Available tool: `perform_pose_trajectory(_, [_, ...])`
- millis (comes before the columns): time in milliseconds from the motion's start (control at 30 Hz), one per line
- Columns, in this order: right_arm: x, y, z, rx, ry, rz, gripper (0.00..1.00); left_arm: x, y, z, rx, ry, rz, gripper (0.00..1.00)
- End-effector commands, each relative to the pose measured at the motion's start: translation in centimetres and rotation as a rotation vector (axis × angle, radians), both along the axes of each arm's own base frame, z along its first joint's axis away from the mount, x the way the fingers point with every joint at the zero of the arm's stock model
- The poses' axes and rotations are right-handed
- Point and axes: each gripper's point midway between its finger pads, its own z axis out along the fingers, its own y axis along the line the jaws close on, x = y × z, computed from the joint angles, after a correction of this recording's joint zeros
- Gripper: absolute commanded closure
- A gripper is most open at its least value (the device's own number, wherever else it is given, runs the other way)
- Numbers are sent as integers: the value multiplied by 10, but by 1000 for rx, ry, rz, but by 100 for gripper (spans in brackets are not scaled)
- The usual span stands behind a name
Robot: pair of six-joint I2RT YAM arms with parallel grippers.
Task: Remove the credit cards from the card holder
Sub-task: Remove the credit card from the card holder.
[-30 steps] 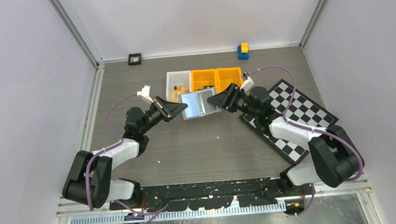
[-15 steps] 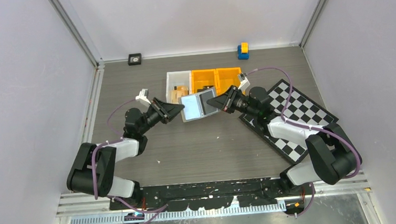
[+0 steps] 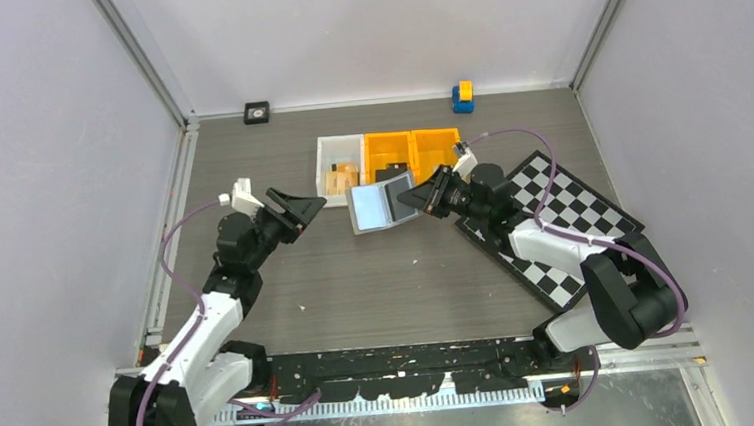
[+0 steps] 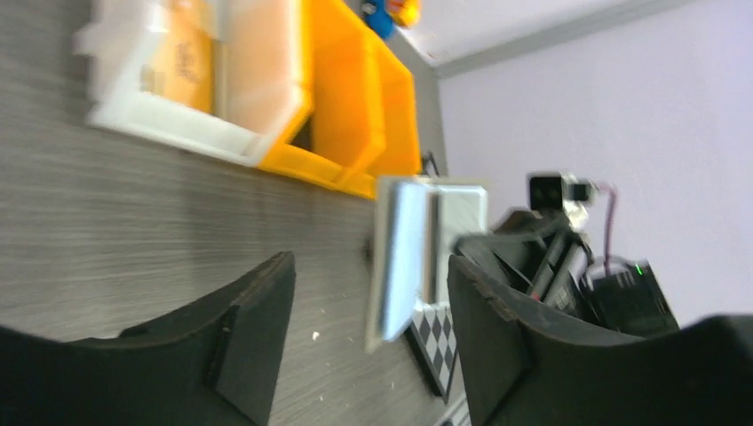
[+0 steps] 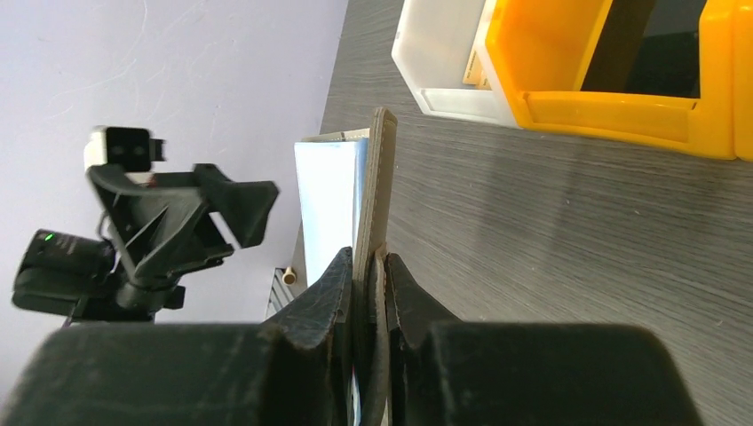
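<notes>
The card holder (image 3: 377,205), a grey wallet with pale blue inner pockets, hangs open well above the table in front of the bins. My right gripper (image 3: 415,199) is shut on its right edge; in the right wrist view the wallet (image 5: 377,177) stands edge-on between the closed fingers (image 5: 367,275). My left gripper (image 3: 299,207) is open and empty, a short way left of the wallet (image 4: 413,257), which the left wrist view shows beyond the fingertips (image 4: 368,346). A black credit card (image 3: 387,174) (image 5: 657,53) lies in the middle orange bin. A flat tan piece (image 3: 343,178) lies in the white bin.
A white bin (image 3: 327,156) and two orange bins (image 3: 436,147) stand in a row behind the wallet. A chessboard (image 3: 554,226) lies under the right arm. A blue and yellow block (image 3: 462,96) and a small black square (image 3: 257,112) sit by the back wall.
The right gripper closed on the wallet's right edge. The left gripper then let go of the left edge, opened and drew back to the left. The wallet stays with the right gripper.
</notes>
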Motion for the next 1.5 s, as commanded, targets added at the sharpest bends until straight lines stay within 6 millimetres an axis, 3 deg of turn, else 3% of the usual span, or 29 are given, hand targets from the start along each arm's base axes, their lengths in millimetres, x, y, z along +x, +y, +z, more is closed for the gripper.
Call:
perform_pose_trajectory(0, [13, 7, 27, 34, -77, 6, 95, -17, -37, 43, 90, -258, -211, 38])
perform_pose_trajectory(100, [12, 10, 26, 41, -73, 20, 95, -28, -64, 58, 87, -335, -335, 41])
perform_pose_trajectory(233, [8, 14, 30, 45, -90, 46, 95, -37, -89, 62, 84, -370, -429, 42])
perform_pose_trajectory(367, [0, 22, 35, 42, -124, 85, 95, -42, -110, 59, 62, -356, -525, 44])
perform_pose_trajectory(567, [-14, 39, 46, 79, -180, 164, 95, -34, -125, 41, 19, -233, -584, 49])
perform_pose_trajectory(900, [-29, 51, 61, 207, -212, 251, 95, -26, -126, 28, -21, -161, -583, 55])
perform_pose_trajectory(1200, [-29, 58, 58, 252, -191, 289, 94, -22, -123, 34, -115, -194, -594, 81])
perform_pose_trajectory(1367, [-30, 59, 59, 265, -186, 296, 79, -16, -118, 26, -106, -166, -566, 88])
perform_pose_trajectory(1467, [-28, 58, 59, 260, -177, 280, 73, -8, -109, 5, -39, -71, -508, 90])
